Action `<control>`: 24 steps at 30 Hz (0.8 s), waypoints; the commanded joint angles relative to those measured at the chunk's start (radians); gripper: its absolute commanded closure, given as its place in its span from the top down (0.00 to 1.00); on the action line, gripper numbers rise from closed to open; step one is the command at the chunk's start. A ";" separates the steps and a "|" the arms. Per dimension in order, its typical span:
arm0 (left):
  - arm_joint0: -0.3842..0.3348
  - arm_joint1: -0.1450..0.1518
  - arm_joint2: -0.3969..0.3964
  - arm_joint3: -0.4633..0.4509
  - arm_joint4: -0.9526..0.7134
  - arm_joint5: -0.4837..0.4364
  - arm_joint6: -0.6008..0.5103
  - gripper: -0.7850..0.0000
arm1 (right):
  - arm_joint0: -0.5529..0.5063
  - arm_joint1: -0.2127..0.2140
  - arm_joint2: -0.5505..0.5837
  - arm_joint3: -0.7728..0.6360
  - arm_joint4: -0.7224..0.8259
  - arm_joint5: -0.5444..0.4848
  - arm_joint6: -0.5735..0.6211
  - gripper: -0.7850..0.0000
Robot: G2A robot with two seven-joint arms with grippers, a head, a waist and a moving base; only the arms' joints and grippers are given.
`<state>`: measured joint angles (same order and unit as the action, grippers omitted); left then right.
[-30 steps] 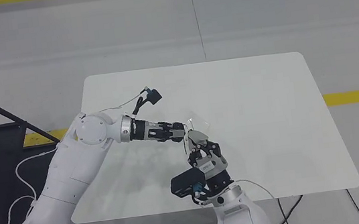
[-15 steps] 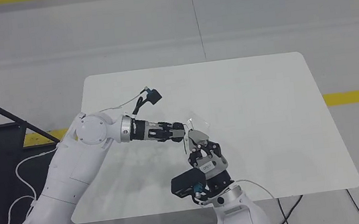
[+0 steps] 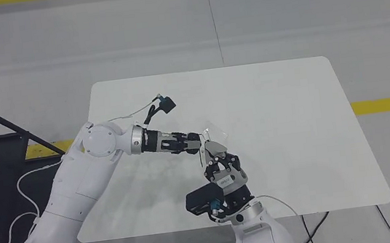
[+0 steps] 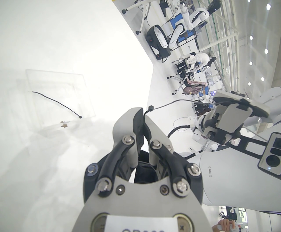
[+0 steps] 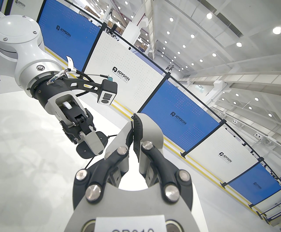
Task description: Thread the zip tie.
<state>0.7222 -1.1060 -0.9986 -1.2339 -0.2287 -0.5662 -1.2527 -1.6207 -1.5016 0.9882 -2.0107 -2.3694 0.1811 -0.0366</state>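
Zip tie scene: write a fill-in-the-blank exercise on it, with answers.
The left gripper is shut on the zip tie beside its square ___. From there the tie runs to the ___ gripper. A second zip tie lies on a clear tray on the ___ table. Answers: head; right; white.

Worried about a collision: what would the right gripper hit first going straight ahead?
Probably nothing: the right gripper points up into open air, the left gripper sits beside it; depth unclear.
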 commanded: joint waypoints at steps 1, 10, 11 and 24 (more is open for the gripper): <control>0.000 0.000 0.000 0.000 0.000 0.000 0.000 0.00 | -0.001 0.001 -0.001 0.001 -0.001 0.003 0.001 0.00; 0.000 0.000 0.000 0.000 0.000 0.000 0.000 0.00 | 0.005 0.004 -0.005 0.001 0.000 -0.004 0.007 0.00; 0.000 0.000 0.000 0.000 0.000 0.000 0.000 0.00 | 0.004 0.005 -0.005 0.001 0.000 -0.004 0.007 0.00; 0.000 0.000 0.000 0.000 0.000 0.000 0.000 0.00 | -0.003 0.013 -0.003 0.000 -0.005 -0.008 -0.005 0.00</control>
<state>0.7222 -1.1060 -0.9986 -1.2339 -0.2287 -0.5662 -1.2527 -1.6251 -1.4894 0.9857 -2.0123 -2.3742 0.1759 -0.0430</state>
